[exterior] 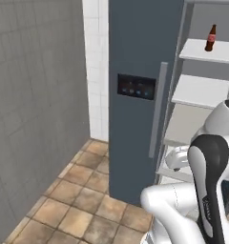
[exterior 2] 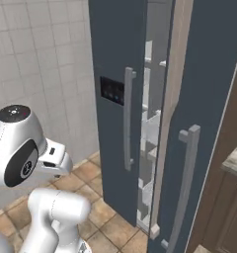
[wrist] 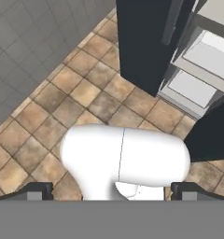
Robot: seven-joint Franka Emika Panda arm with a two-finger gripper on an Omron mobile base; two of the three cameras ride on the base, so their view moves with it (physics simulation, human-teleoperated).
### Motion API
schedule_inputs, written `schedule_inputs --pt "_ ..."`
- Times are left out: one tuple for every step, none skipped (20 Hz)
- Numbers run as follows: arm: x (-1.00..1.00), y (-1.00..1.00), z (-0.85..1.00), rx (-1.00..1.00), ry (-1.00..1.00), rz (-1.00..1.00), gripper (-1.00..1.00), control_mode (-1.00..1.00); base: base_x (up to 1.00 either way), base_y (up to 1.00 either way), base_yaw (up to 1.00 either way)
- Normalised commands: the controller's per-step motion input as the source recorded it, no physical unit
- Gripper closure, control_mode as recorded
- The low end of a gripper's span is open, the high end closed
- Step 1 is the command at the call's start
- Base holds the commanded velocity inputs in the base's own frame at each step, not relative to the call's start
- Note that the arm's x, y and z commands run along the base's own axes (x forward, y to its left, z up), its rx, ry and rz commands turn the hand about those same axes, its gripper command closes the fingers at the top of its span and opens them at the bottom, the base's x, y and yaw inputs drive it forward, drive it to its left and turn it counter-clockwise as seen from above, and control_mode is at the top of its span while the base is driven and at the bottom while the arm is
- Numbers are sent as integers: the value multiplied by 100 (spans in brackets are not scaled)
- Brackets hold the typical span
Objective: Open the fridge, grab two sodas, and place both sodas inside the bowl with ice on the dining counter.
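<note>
End effector [wrist: 112,189] spread wide, nothing between its dark tips, aimed down at the tiled floor [wrist: 62,102] over part of the robot's own white body. Fingertips [wrist: 37,189] standing far apart at the two lower corners of the hand view.

Fridge [exterior: 135,57] ahead: slate-blue, left door shut, with black panel [exterior: 136,86] and blue lights beside a long grey vertical handle [exterior: 158,109]. Right door [exterior 2: 209,123] swung open, seen at an angle in the right base view, with its own grey handle [exterior 2: 184,188]. White shelves [exterior: 202,90] exposed in the opening. Dark brown bottle [exterior: 211,38] with red label upright on the upper shelf, near its front edge. Lower shelves and a pale drawer [wrist: 191,88] visible from the hand view, just beyond the foot of the shut door.

Grey tiled wall [exterior: 35,95] to the left of the fridge, brown floor tiles below. Corner of a marbled tabletop [exterior 2: 236,160] over brown cabinetry at the far right of the right base view, beyond the open door.
</note>
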Motion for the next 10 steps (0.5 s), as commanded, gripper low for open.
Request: schedule_inputs --pt "0 0 0 0 0 0 -100 100 49 35 -45" --pt "0 0 0 0 0 0 -100 100 55 37 -46" --pt "0 0 0 0 0 0 -100 100 57 36 -46" --pt "0 0 0 0 0 0 -100 100 60 34 -46" --pt "0 0 0 0 0 0 -100 100 63 32 -46" --pt "0 0 0 0 0 0 -100 100 66 27 -46" --pt "0 0 0 0 0 0 -100 100 71 24 -45" --pt "0 0 0 0 0 0 -100 100 74 21 -45" --pt "0 0 0 0 0 0 -100 100 79 13 -45" --pt "0 0 0 0 0 0 -100 100 81 11 -44"
